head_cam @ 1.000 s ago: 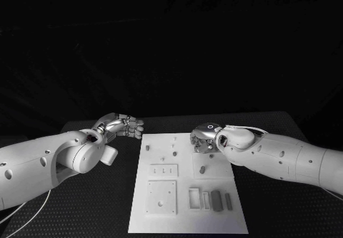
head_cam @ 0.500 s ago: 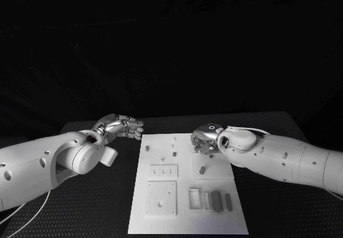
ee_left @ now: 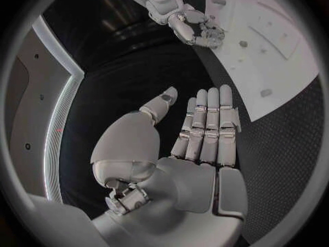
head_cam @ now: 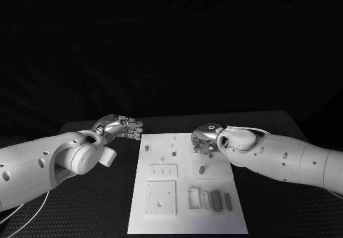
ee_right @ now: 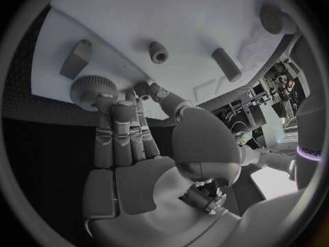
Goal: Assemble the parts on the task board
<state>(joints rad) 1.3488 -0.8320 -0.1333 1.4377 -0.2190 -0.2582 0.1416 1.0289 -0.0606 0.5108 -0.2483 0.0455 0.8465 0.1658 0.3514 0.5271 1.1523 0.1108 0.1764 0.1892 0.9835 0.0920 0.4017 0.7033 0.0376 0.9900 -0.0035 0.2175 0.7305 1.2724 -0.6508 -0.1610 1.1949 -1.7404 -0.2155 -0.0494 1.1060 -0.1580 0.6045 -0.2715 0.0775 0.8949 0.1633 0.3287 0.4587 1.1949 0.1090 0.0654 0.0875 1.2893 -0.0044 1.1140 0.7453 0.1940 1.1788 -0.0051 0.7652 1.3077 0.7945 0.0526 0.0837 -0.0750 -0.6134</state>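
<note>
Fingers [ee_right: 117, 127] of the right hand [head_cam: 205, 139] are pressed on a round knurled part [ee_right: 89, 88] at the task board [head_cam: 187, 218], right of frame centre. Fingers of the left hand [ee_left: 199, 142] are held straight and together, nothing grasped, left of the board.

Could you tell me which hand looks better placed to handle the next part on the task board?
Right: the right hand is over the task board, fingertips at a round knurled part. The left hand hangs beside it, holding nothing.
</note>
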